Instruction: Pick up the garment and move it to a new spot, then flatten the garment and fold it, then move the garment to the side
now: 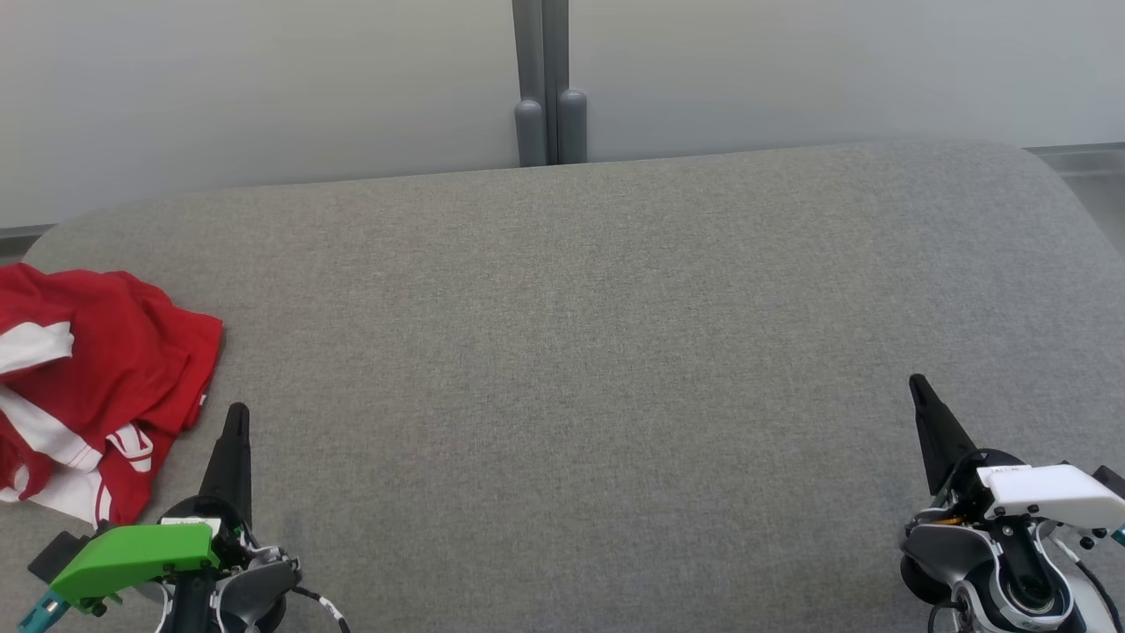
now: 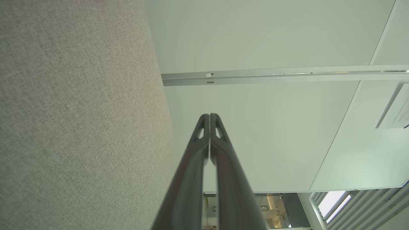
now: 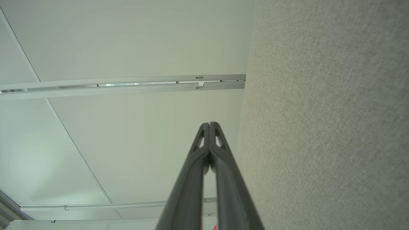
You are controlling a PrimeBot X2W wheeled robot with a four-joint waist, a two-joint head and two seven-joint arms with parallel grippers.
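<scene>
Head view shows garment [image 1: 105, 369]; wrist views show left gripper [image 2: 209, 117] and right gripper [image 3: 209, 125] closed.

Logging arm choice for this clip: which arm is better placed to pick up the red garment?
Left. The red garment lies crumpled just beside the left fingers; the right fingers are far across the grey surface.

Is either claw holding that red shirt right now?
No, the red garment lies crumpled on the grey surface; the left gripper and the right gripper are shut, empty.
</scene>
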